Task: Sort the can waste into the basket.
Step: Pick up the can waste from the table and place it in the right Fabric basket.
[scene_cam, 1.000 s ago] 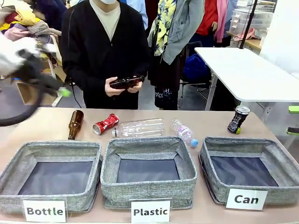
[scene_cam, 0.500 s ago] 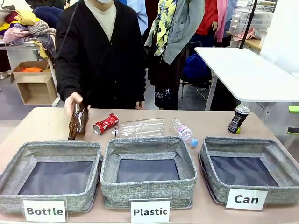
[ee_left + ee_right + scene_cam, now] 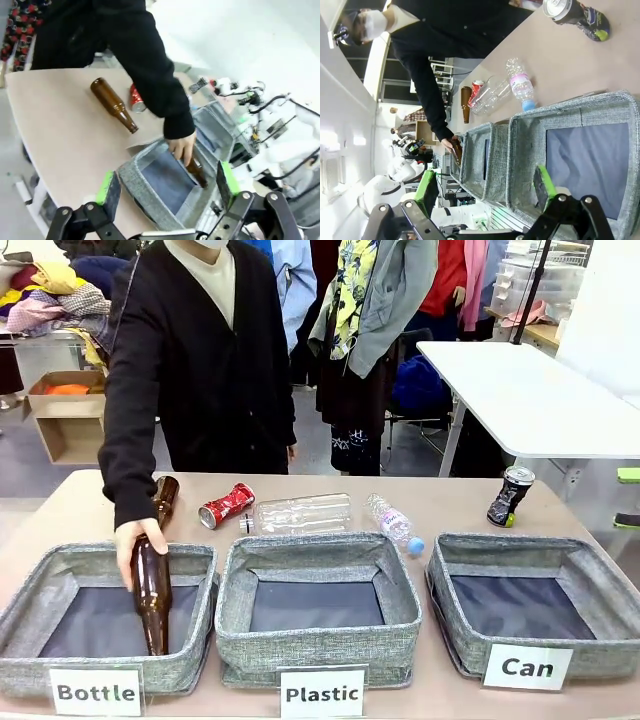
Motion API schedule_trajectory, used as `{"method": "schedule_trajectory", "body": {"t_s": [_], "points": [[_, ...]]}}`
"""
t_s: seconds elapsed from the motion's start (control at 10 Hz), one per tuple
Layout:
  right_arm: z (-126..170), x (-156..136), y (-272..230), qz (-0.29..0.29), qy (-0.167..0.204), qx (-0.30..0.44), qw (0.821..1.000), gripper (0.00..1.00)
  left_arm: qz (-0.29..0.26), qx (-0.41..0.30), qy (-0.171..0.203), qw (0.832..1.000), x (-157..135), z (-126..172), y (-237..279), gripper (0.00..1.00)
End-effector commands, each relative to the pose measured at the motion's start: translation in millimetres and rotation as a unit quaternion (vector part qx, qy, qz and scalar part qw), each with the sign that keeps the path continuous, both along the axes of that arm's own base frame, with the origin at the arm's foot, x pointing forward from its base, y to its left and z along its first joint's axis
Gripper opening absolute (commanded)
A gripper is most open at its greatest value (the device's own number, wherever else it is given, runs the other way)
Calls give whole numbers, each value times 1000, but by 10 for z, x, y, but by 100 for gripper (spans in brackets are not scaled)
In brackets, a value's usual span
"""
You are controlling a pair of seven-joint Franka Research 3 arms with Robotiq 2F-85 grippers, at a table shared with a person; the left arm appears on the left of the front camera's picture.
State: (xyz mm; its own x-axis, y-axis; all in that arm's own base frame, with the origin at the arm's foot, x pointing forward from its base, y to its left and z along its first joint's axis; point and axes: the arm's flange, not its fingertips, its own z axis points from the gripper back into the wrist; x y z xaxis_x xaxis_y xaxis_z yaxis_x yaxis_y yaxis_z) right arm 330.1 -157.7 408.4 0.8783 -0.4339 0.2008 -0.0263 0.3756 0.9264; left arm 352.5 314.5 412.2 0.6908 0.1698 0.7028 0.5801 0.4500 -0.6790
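Hovering wide open, both of them: the left tool [image 3: 166, 174] is hanging over the left end of the surface [image 3: 90, 495] with nothing between its jaws, and the right tool [image 3: 486, 187] is doing the same above the Can basket [image 3: 600, 655], empty too.

And the cans, where are they sitting?

The black can [image 3: 511, 495] is sitting just behind that basket's far rim, near the surface's right end. The red can [image 3: 226, 506] is lying well to the left, between a brown bottle [image 3: 163, 502] and a clear plastic bottle [image 3: 300, 512].

Which way are they pointing?

The red one is lying flat and crushed, its long axis running diagonally: one end is aiming near-left, the other far-right. The black one is standing on end, silver top up, leaning a little to the right. Whether it is propped on something, I'm not able to tell.

So how should this be played?

I'm thinking the right arm should be taking the black can first, closing across its body, square to that leaning axis, then making a short carry into the bin. The red one is calling for patience. The person's hand [image 3: 135, 543] is holding a second brown bottle [image 3: 152, 595] neck-down at a slant inside the Bottle basket [image 3: 30, 590], right beside that reach, so the left arm is better off waiting for that hand to clear, then pinching across the can's narrow width.
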Motion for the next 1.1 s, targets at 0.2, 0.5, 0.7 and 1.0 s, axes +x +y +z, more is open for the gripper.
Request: {"method": "schedule_trajectory", "body": {"t_s": [0.2,0.5,0.7,1.0], "points": [[15,-5,-15,1,-9,4,1000,100,-22,1,-4,1000,299,-47,29,100],[15,-5,-15,1,-9,4,1000,100,-27,68,-1,997,373,213,-344,100],[15,-5,-15,1,-9,4,1000,100,-32,124,32,991,577,389,-805,100],[15,-5,-15,1,-9,4,1000,100,-67,236,38,969,1016,671,-1919,100]]}}
